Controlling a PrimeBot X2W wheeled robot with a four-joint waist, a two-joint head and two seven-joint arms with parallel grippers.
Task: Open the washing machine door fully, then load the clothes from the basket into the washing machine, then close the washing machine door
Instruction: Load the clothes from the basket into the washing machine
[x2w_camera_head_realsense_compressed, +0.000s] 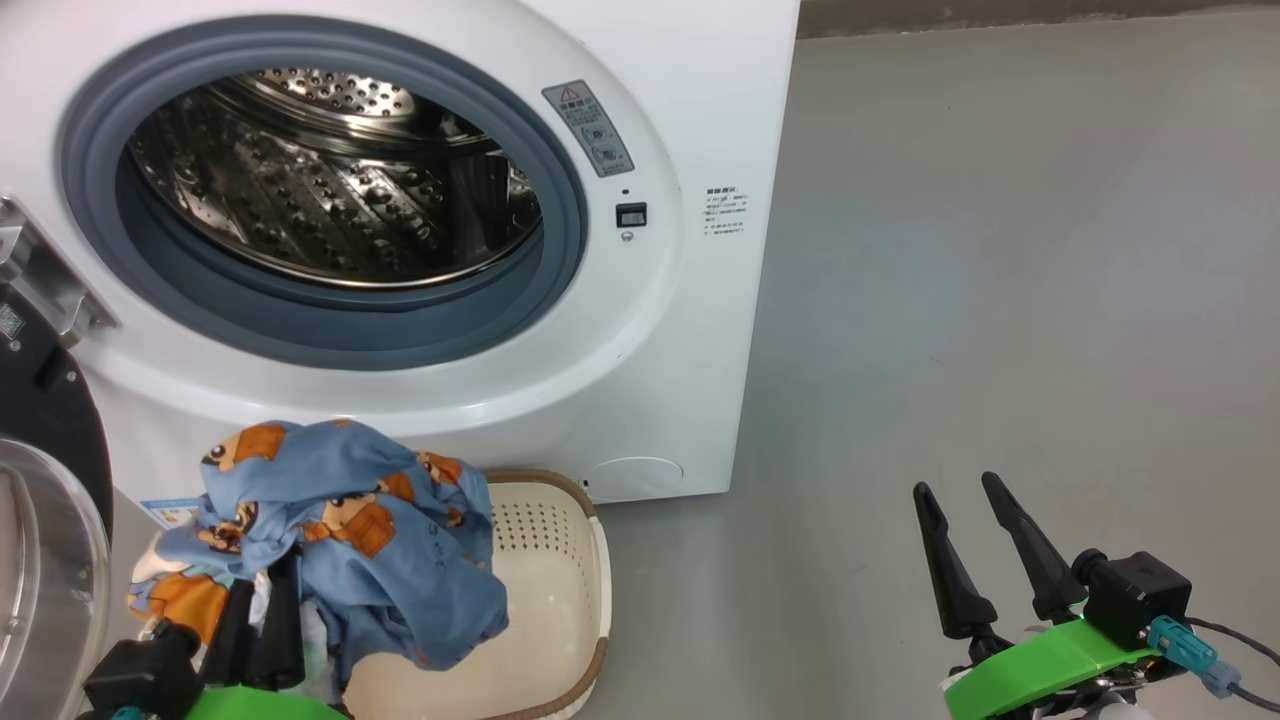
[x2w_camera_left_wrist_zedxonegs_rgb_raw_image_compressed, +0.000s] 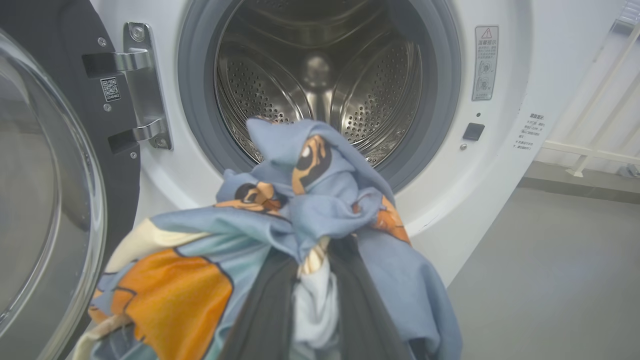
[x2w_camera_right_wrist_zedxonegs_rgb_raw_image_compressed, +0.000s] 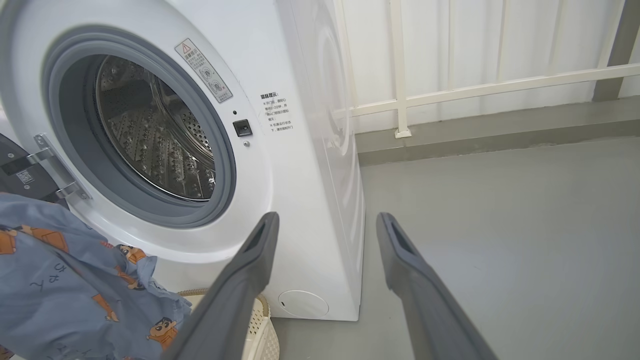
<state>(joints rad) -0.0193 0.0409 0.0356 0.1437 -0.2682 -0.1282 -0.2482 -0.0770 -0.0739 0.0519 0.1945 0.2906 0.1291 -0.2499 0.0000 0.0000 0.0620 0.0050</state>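
Observation:
The white washing machine (x2w_camera_head_realsense_compressed: 640, 330) stands with its steel drum (x2w_camera_head_realsense_compressed: 330, 180) exposed. Its black washing machine door (x2w_camera_head_realsense_compressed: 40, 520) hangs swung open at the far left, glass bowl facing out. My left gripper (x2w_camera_head_realsense_compressed: 265, 600) is shut on the clothes (x2w_camera_head_realsense_compressed: 350, 530), light blue fabric with orange bear prints, lifted just above the cream basket (x2w_camera_head_realsense_compressed: 560, 590) below the drum opening. In the left wrist view the clothes (x2w_camera_left_wrist_zedxonegs_rgb_raw_image_compressed: 300, 215) bunch over my fingers (x2w_camera_left_wrist_zedxonegs_rgb_raw_image_compressed: 360, 300) in front of the drum (x2w_camera_left_wrist_zedxonegs_rgb_raw_image_compressed: 320, 90). My right gripper (x2w_camera_head_realsense_compressed: 960, 500) hovers open and bare over the floor at the lower right.
Grey floor (x2w_camera_head_realsense_compressed: 1000, 250) stretches to the right of the machine. A pale railing (x2w_camera_right_wrist_zedxonegs_rgb_raw_image_compressed: 475, 90) and wall stand behind it in the right wrist view. The door hinge (x2w_camera_left_wrist_zedxonegs_rgb_raw_image_compressed: 140, 85) sits left of the grey gasket (x2w_camera_left_wrist_zedxonegs_rgb_raw_image_compressed: 200, 115).

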